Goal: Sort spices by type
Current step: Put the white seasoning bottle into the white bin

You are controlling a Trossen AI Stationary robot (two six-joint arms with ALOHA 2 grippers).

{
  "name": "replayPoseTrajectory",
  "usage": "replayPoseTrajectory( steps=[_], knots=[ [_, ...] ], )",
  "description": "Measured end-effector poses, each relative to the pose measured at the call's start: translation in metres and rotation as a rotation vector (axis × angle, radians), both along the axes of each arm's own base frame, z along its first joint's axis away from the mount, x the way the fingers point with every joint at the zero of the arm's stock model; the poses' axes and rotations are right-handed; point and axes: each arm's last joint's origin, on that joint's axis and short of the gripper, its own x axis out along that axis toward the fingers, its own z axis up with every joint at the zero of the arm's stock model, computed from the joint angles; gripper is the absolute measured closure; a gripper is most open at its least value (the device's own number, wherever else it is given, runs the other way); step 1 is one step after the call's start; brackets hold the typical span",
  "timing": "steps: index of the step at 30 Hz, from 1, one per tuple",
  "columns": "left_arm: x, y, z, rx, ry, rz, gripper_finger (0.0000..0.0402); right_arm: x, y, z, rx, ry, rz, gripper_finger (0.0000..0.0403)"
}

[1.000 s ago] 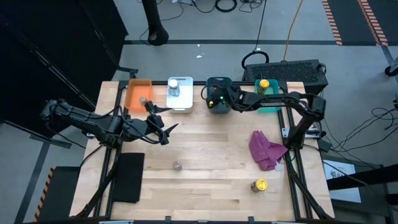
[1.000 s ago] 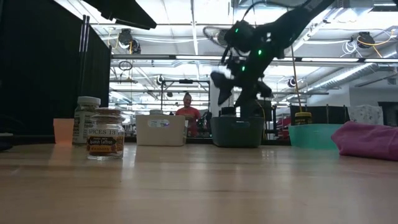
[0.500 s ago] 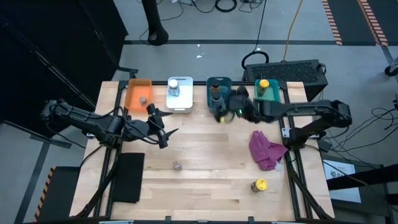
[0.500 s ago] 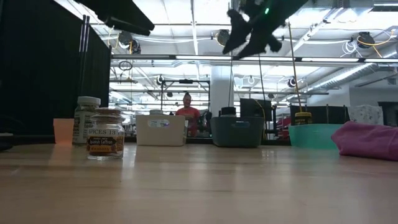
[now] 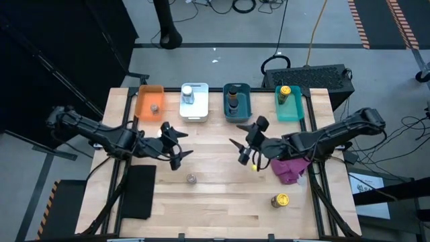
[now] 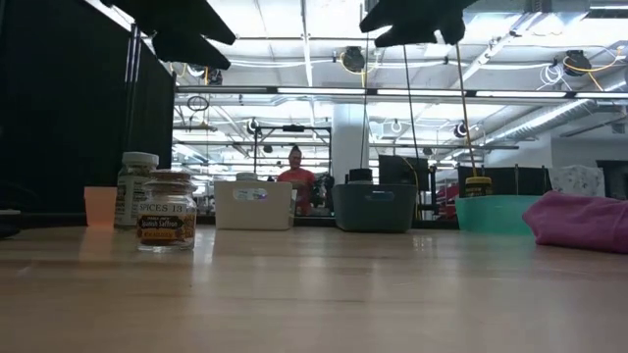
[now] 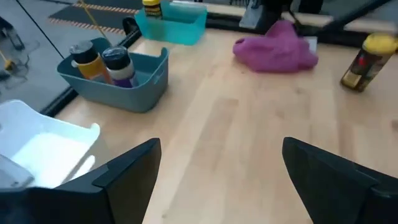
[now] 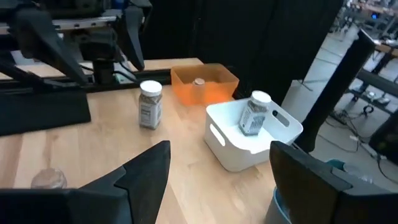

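Observation:
My left gripper (image 5: 179,144) hangs open and empty over the table's left middle. My right gripper (image 5: 240,151) hangs open and empty over the table's middle, left of the magenta cloth (image 5: 289,167). A clear-lidded spice jar (image 5: 191,179) stands on the table near the left gripper. A white-lidded jar (image 8: 149,104) stands farther back, and a yellow-lidded jar (image 5: 279,200) stands near the front right. Jars also stand in the orange bin (image 5: 149,94), the white bin (image 5: 200,111), the blue bin (image 5: 246,107) and the teal bin (image 5: 295,111).
The four bins stand in a row along the table's far edge. A black mat (image 5: 138,191) lies at the front left. Bare wood lies between the two grippers and toward the near edge. A person (image 6: 295,175) shows in the room beyond the table.
My right gripper has risen from over the blue bin and come toward the near edge, to the table's middle. A jar stands in the blue bin where the gripper was. My left gripper has moved a little toward the near edge.

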Motion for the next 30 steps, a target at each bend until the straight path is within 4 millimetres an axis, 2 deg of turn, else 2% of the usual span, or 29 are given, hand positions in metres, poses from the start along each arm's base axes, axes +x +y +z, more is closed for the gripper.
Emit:
replayPoseTrajectory(
  steps=[6,11,13,17,22,26,30],
  knots=[
    [-0.002,-0.011,0.007,-0.05,-0.053,0.032,0.0064,-0.015,-0.004,0.02,-0.03,-0.045,0.026,0.0147],
    [0.007,-0.022,0.003,-0.101,-0.038,0.092,0.0064,-0.035,-0.01,0.034,-0.02,-0.056,0.026,0.0147],
    [0.012,-0.024,0.004,-0.119,0.005,0.122,0.0064,-0.039,-0.011,0.034,-0.022,-0.031,0.025,0.0147],
    [0.019,-0.022,0.004,-0.137,0.196,0.256,0.0064,-0.041,-0.012,0.03,-0.024,0.014,0.022,0.0147],
    [0.016,-0.003,0.008,-0.128,0.477,0.445,0.0064,-0.042,-0.013,0.027,-0.009,0.031,0.012,0.0147],
    [0.011,0.023,0.011,-0.186,0.647,0.531,0.0064,-0.043,-0.013,0.026,-0.005,0.037,0.009,0.0147],
    [-0.003,0.052,0.01,-0.25,0.819,0.637,0.0064,-0.043,-0.013,0.026,-0.004,0.037,0.009,0.0147]
  ],
)
